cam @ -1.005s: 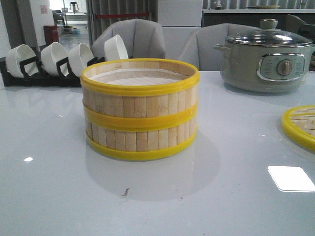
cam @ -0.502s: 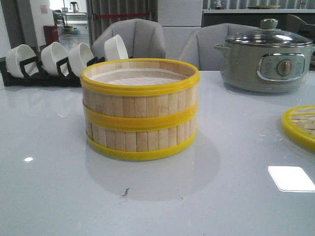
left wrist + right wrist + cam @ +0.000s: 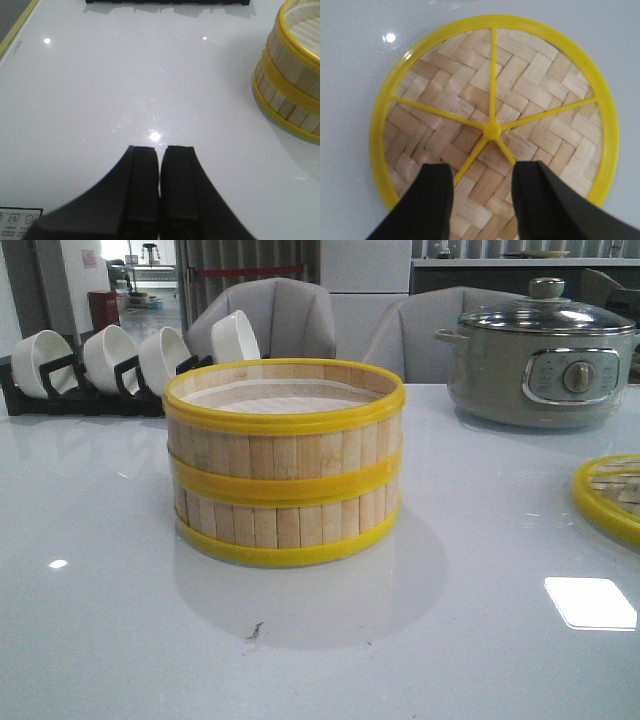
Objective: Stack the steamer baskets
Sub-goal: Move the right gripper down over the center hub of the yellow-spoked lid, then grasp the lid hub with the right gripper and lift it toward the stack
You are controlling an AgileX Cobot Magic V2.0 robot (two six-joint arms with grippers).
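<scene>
Two steamer baskets (image 3: 285, 465) of pale bamboo slats with yellow rims stand stacked in the middle of the table; the stack also shows in the left wrist view (image 3: 292, 82). The woven-bamboo lid (image 3: 610, 495) with a yellow rim lies flat at the table's right edge. In the right wrist view the lid (image 3: 530, 90) fills the frame, its yellow spokes meeting at a hub. My right gripper (image 3: 482, 175) is open above the lid, each finger over a different spoke. My left gripper (image 3: 160, 155) is shut and empty over bare table, to the left of the stack.
A grey-green electric pot (image 3: 540, 360) with a glass lid stands at the back right. A black rack with white bowls (image 3: 110, 360) stands at the back left. Grey chairs stand behind the table. The table's left edge (image 3: 15, 35) shows in the left wrist view.
</scene>
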